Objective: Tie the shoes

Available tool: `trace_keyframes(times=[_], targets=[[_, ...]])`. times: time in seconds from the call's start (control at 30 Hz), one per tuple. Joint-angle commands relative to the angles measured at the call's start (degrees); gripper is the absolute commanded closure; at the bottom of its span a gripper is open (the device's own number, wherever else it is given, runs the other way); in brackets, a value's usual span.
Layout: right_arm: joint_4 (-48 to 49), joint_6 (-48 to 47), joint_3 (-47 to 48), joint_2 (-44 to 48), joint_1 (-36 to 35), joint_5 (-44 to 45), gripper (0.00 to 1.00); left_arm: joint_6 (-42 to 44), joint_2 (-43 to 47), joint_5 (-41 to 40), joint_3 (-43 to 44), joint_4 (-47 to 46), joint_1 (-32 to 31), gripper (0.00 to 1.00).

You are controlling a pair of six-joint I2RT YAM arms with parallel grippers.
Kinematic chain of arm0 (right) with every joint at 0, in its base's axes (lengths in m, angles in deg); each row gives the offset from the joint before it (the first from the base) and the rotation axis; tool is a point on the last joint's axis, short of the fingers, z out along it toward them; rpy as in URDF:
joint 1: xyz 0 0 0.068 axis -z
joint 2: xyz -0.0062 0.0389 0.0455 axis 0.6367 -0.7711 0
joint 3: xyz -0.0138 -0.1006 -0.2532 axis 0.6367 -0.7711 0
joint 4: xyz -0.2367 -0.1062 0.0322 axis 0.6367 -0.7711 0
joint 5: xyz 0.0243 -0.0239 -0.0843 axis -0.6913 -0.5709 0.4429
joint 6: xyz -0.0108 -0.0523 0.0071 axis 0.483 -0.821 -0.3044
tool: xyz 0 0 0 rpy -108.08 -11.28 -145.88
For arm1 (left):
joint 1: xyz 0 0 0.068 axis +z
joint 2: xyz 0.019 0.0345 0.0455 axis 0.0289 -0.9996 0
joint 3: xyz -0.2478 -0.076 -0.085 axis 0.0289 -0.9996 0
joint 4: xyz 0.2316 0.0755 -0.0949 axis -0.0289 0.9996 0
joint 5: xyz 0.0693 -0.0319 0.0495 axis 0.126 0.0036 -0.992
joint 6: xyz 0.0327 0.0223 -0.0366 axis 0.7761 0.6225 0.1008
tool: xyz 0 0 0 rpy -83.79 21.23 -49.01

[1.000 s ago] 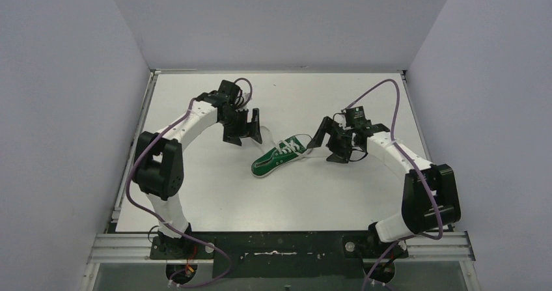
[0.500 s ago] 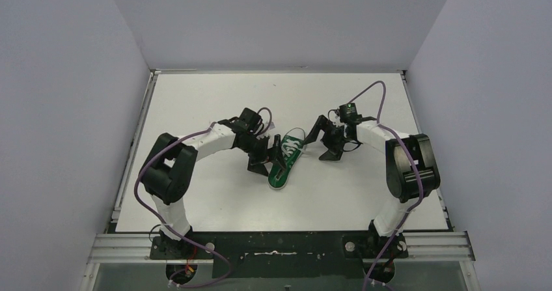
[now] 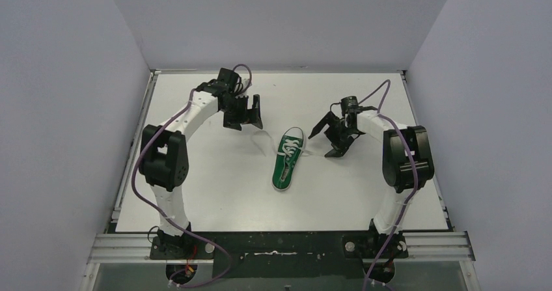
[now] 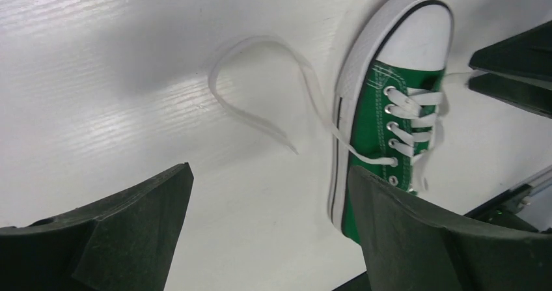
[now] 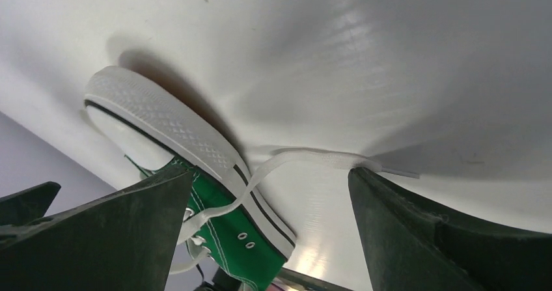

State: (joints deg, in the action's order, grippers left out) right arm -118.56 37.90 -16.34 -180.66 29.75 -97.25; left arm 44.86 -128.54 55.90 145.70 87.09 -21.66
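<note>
The green sneaker (image 3: 286,161) lies mid-table, white toe cap pointing to the far side, laces untied. One white lace (image 3: 260,138) loops out on the table to its left, and the other lace (image 3: 314,151) runs right. My left gripper (image 3: 245,115) is open and empty, up-left of the lace loop. In the left wrist view the shoe (image 4: 389,118) and the lace loop (image 4: 257,76) lie beyond my open left gripper (image 4: 267,235). My right gripper (image 3: 329,140) is open just right of the toe. In the right wrist view the lace (image 5: 306,160) reaches one fingertip (image 5: 368,180) of my right gripper (image 5: 270,229), beside the shoe (image 5: 224,235).
The white table (image 3: 208,193) is walled by grey panels at the left, back and right. A metal rail (image 3: 280,245) with the arm bases runs along the near edge. Purple cables hang from both arms.
The shoe has turned from diagonal to toe-away. My left gripper went to the shoe, then drew back to the far left, leaving the lace looped. My right gripper shifted slightly.
</note>
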Motion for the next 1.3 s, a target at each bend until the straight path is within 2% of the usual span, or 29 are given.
trace_keyframes(times=[0.0, 0.2, 0.3, 0.37, 0.43, 0.47, 0.53, 0.57, 0.6, 0.63, 0.77, 0.87, 0.9, 1.0, 1.03, 1.07, 1.1, 1.27], targets=[[-3.3, 12.8, 0.6, 0.5, -2.7, 5.7, 0.05, 5.8, -7.1, -5.1, 7.7, 7.2, -1.3, 0.12], [-0.4, 23.0, -2.2, -0.3, -5.0, 7.2, 0.11, 4.9, -14.8, -6.4, 15.3, 10.8, -2.5, 0.19], [0.7, 25.9, -3.5, -0.5, -5.8, 8.4, 0.15, 5.0, -17.8, -7.8, 17.5, 13.6, -3.0, 0.29], [2.0, 27.6, -4.6, -0.7, -6.1, 9.1, 0.19, 4.8, -18.8, -8.3, 16.7, 13.5, -3.0, 0.39], [1.8, 28.7, -5.3, -0.8, -6.1, 9.6, 0.27, 4.8, -18.6, -8.4, 15.3, 13.6, -3.0, 0.51], [1.7, 29.0, -5.8, -0.6, -6.1, 10.1, 0.31, 4.9, -18.2, -8.4, 14.3, 13.4, -2.9, 0.59], [1.1, 28.6, -6.4, 0.3, -6.1, 13.1, 0.38, 4.8, -16.6, -9.5, 12.3, 13.3, -2.5, 0.79], [0.7, 28.0, -6.6, 1.0, -5.8, 14.5, 0.46, 4.8, -15.5, -10.1, 11.1, 13.1, -2.0, 0.91], [0.6, 27.4, -7.0, 1.3, -5.4, 15.5, 0.55, 4.8, -14.4, -10.5, 9.6, 13.1, -1.3, 0.98], [0.5, 26.9, -7.4, 1.7, -5.0, 15.9, 0.64, 4.7, -13.2, -11.2, 8.2, 13.1, -0.7, 1.0], [-1.1, 23.6, -8.9, 4.1, -2.0, 16.7, 0.99, 3.9, -5.0, -16.1, -0.1, 12.5, 1.1, 1.0], [-3.8, 18.6, -9.0, 7.2, 0.7, 18.6, 1.0, 2.8, 1.4, -23.3, -6.3, 14.3, 1.9, 1.0], [-5.1, 16.7, -9.0, 8.4, 1.7, 19.2, 1.0, 2.8, 3.3, -22.6, -7.9, 14.0, 2.4, 1.0], [-8.2, 10.4, -8.1, 11.8, 4.0, 20.0, 1.0, 7.5, 6.3, -9.9, -11.5, 7.2, 2.8, 0.98], [-9.0, 8.0, -7.7, 12.7, 4.4, 19.8, 1.0, 8.3, 6.0, -7.5, -11.1, 5.6, 2.1, 0.83], [-9.9, 5.7, -7.0, 13.3, 4.6, 19.5, 1.0, 8.5, 5.1, -7.0, -9.9, 4.1, 1.6, 0.64], [-10.9, 3.3, -6.3, 13.9, 4.6, 19.4, 1.0, 8.6, 3.7, -7.4, -8.1, 3.4, 0.5, 0.52], [-11.8, -5.3, -4.7, 17.3, 4.9, 16.1, 1.0, 8.3, -7.2, -11.7, 5.6, 5.8, -3.3, 0.38]])
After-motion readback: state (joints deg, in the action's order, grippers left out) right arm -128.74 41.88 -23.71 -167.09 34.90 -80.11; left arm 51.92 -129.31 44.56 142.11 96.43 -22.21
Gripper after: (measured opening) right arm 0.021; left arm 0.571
